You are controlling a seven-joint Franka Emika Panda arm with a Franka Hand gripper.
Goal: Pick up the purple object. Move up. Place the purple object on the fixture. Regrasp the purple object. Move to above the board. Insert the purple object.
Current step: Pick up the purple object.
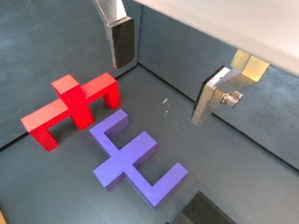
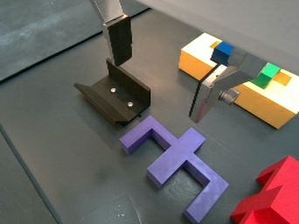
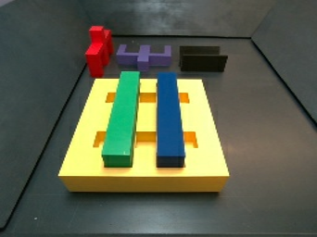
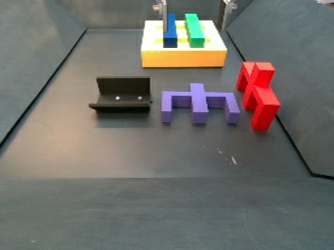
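the claw [image 2: 163, 74] hangs wide open and empty above the dark floor, its silver fingers [image 1: 121, 39] well apart. the purple object [image 4: 198, 104] lies flat between the fixture [image 4: 121, 96] and a red block [image 4: 259, 92], with the board [image 3: 87, 148] beyond.

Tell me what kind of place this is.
Likely a robot assembly test bench: a matte purple E-shaped block, a black bracket fixture and a slotted yellow board on dark flooring, with the open gripper above, empty.
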